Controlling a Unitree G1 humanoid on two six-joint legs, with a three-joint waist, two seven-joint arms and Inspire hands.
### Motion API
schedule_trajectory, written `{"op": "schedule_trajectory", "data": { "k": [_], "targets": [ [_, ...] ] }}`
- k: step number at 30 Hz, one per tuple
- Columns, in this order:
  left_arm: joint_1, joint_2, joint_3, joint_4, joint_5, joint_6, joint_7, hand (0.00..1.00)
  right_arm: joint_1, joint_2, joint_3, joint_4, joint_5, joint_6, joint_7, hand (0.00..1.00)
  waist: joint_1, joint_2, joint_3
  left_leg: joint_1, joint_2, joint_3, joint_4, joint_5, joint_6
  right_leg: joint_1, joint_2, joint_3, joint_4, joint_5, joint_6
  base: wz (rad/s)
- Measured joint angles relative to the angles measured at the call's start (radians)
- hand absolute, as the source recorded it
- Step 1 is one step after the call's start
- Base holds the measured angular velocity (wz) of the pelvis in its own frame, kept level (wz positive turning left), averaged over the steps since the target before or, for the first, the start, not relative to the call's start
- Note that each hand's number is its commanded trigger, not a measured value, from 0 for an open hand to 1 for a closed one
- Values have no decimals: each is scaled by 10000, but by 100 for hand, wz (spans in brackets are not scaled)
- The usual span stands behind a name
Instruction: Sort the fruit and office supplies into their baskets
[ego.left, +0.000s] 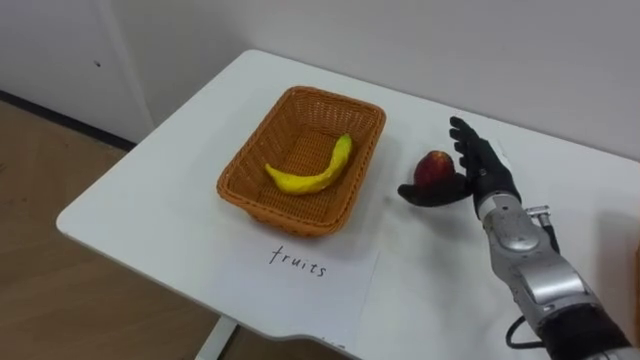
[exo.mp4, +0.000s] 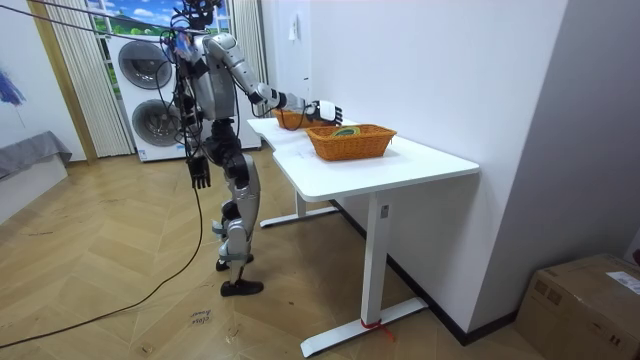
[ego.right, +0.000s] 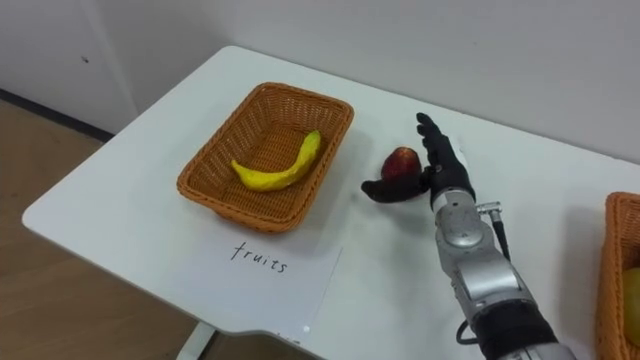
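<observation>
A red apple (ego.left: 434, 168) rests on the white table (ego.left: 150, 200), just right of the brown wicker fruit basket (ego.left: 262, 197). One yellow banana (ego.left: 312, 175) lies inside that basket. My right hand (ego.left: 486, 168) is open around the apple: straight fingers stand behind it and the thumb reaches along its near side. My left hand (exo.mp4: 200, 172) hangs at my side with relaxed fingers, holding nothing. I stand at the table's long front side in the room view.
A paper sheet (ego.left: 300, 265) with handwriting lies in front of the fruit basket near the table's edge. A second wicker basket (ego.right: 615, 260) sits to the right with something yellowish inside. A white wall runs behind the table.
</observation>
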Motion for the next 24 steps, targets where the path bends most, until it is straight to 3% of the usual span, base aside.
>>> {"op": "schedule_trajectory", "data": {
  "k": [6,14,24],
  "targets": [
    [1,40,-5,-18,-12,1,-28,0,-24,0,260,728,8,-19,375,0,22,-102,-26,-4,-7,-7,11,5,8,10,-11,1,11,-1,1,0],
    [25,64,-3,-49,11,41,-157,0,-24,-2,259,807,-431,42,799,0,35,-284,36,-56,-43,-30,78,4,12,13,-26,0,-13,-33,35,0],
    [24,183,5,-45,10,122,-346,0,-24,-2,193,854,-424,57,817,0,44,-285,33,-106,-48,-41,137,4,13,2,-35,-27,-8,-39,33,0]
  ]
}}
